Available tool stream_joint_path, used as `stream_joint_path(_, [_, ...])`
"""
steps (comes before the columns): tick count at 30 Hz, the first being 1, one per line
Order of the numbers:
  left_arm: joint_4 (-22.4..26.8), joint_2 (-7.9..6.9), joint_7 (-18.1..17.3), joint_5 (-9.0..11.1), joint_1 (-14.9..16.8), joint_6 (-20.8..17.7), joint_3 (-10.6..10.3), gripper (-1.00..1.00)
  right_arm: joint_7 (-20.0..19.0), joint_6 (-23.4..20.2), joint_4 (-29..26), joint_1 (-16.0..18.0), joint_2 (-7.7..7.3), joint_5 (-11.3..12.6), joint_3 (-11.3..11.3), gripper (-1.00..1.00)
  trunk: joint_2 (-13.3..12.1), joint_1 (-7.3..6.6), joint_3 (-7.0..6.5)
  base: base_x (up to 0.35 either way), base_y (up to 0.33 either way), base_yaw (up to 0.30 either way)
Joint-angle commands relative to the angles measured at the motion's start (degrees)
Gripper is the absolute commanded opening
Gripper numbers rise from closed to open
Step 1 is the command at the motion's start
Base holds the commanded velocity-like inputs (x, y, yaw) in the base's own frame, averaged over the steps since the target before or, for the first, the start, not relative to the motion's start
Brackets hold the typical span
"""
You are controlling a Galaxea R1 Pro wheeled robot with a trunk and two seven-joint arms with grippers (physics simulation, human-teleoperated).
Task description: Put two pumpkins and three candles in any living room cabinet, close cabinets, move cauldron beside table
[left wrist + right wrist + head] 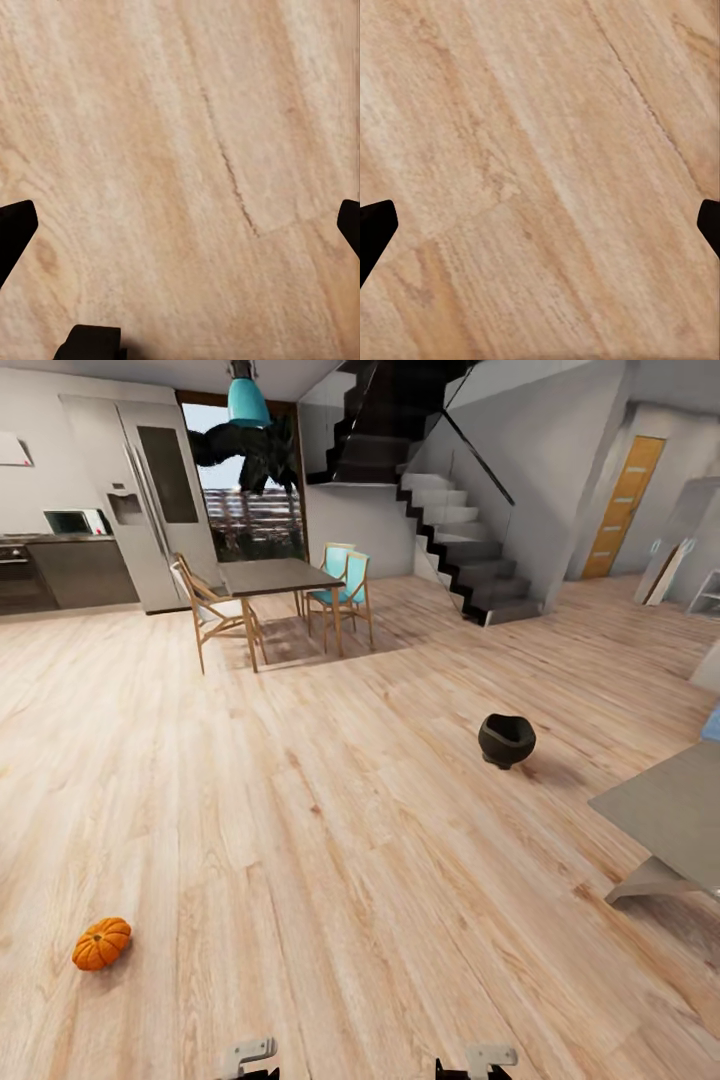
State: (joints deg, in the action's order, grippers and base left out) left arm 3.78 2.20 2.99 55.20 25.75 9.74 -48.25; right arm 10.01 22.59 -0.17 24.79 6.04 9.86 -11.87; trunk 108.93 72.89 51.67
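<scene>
One pumpkin is seen lying on the wooden floor, well apart from the black cauldron. The cauldron stands on the floor near the grey low table, though not touching it. Farther beyond the cauldron, a dining table with chairs is set. The left gripper and the right gripper are both held spread wide over bare floorboards, nothing between their fingers.

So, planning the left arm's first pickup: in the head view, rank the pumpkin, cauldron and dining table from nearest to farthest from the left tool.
1. Pumpkin, on the floor, left of the left tool.
2. Cauldron, mid-floor, right.
3. Dining table, far back by the chairs.
</scene>
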Motion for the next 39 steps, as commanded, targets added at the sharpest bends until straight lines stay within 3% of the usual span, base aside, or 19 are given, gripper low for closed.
stream_joint_path(1, [0.0,0.0,0.0,0.0,0.0,-0.01,0.0,1.0,-0.01,0.0,0.0,0.0,0.01,0.0,0.01,1.0,0.0,0.0,0.02,0.0,0.0,-0.031])
stream_joint_path(24, [0.0,0.0,0.0,0.0,0.0,0.02,0.0,1.0,-0.03,0.0,0.02,0.0,0.04,-0.19,0.0,1.0,0.0,0.0,1.52,0.007,0.0,-0.12])
stream_joint_path(39, [0.0,0.0,0.0,-0.26,0.0,0.0,0.0,1.0,-0.08,-0.06,1.21,-0.59,0.26,-0.41,-0.08,1.0,0.0,0.0,1.54,0.29,0.0,-0.003])
